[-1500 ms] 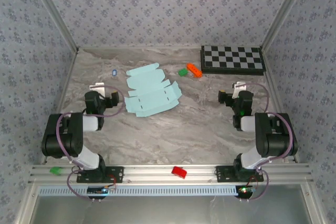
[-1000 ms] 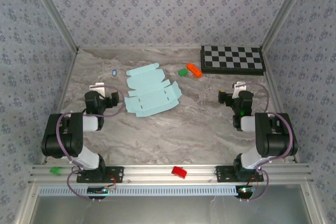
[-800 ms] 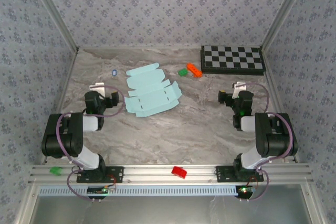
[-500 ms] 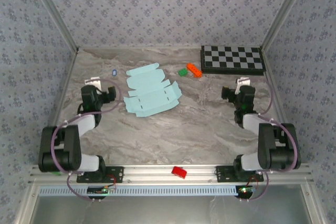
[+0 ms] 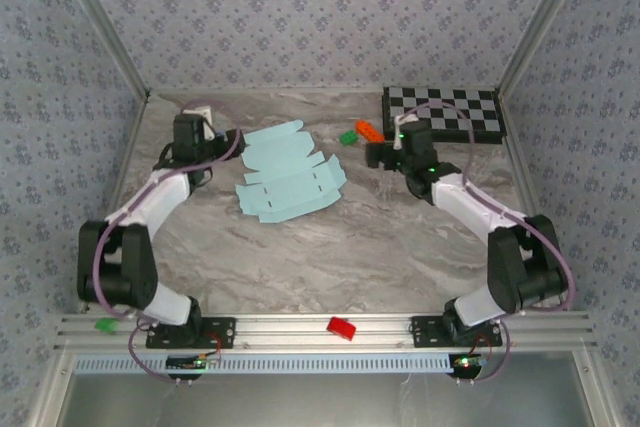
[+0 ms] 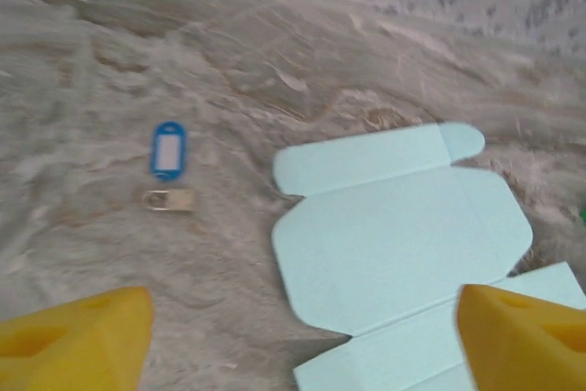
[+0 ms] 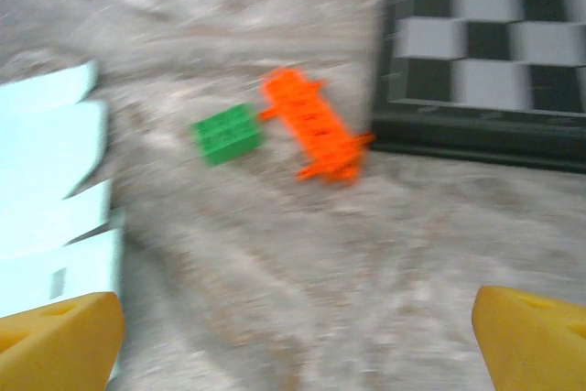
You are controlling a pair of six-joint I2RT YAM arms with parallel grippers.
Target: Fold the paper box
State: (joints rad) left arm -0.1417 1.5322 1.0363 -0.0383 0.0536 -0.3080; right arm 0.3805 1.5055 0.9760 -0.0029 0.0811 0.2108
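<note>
Paper box is a flat die-cut sheet, pale aqua thin card, matte, lying unfolded on the bench left of frame centre in the top view. Its panels are rectangular with rounded tabs and small cut notches along the creases, nothing on top of it. The left wrist view has the sheet at centre right, with a rounded tab at its upper edge. The right wrist view catches its stepped edge at far left, blurred. Bench surface is grey-brown marble pattern. Left claw sits upper left in the top view, just left of the sheet; in its own camera the left claw has yellow fingertips far apart at the bottom corners, released, grasping nothing. Right claw is right of the sheet, and the right claw is also spread wide, released. Blue oval key tag with a white insert lies left of the sheet, a small tan piece just below it. Green studded block touches or nearly touches the orange studded block, cannot tell which. Checkerboard fills the upper right, with a dark raised rim.
</note>
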